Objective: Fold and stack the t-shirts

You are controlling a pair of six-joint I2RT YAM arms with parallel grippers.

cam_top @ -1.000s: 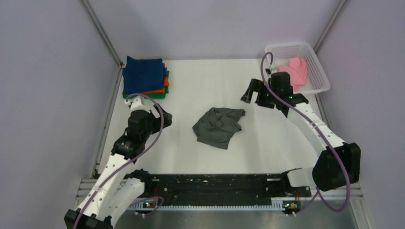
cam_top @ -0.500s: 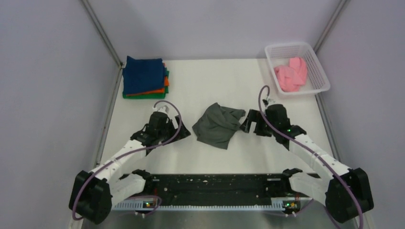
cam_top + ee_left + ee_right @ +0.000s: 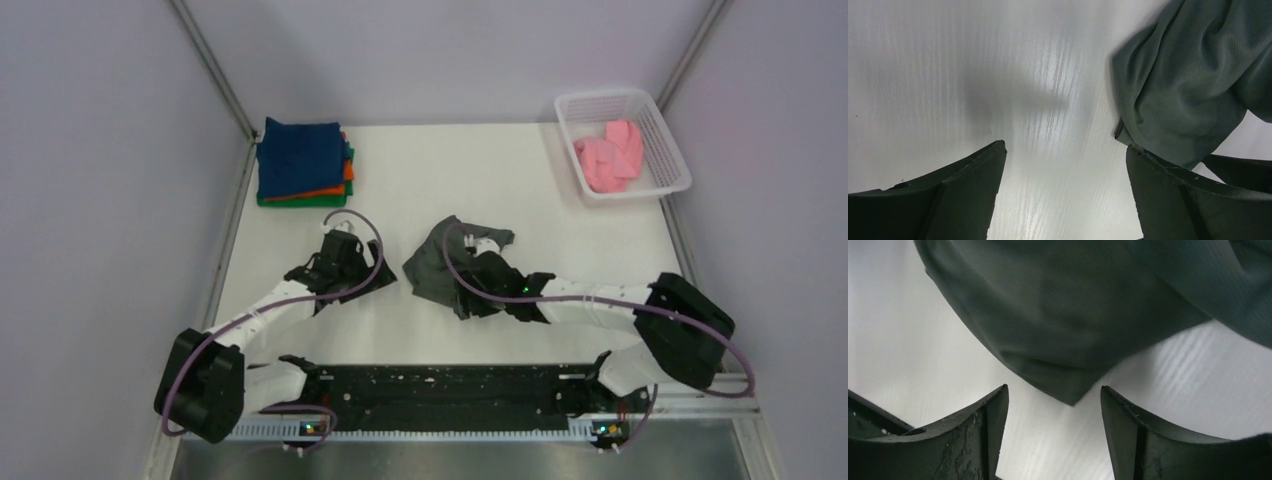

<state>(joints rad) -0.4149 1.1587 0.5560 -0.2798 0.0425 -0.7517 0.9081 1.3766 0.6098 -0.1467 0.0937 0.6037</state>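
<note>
A crumpled dark charcoal grey t-shirt lies mid-table. My left gripper is open and empty just left of it; in the left wrist view the shirt's edge reaches its right finger. My right gripper is open and low at the shirt's near right side; in the right wrist view a shirt corner hangs just beyond the fingers, with its tip between them. A folded stack with a navy t-shirt on top of orange and green ones sits far left. A pink t-shirt lies in the basket.
The white mesh basket stands at the far right corner. Grey walls and metal frame posts close the table on the left, the right and at the back. The black rail with the arm bases runs along the near edge.
Both arms have dropped from high positions towards the table. The right gripper swung from near the basket to the grey shirt's near right side. The left gripper moved right to the shirt's left edge.
</note>
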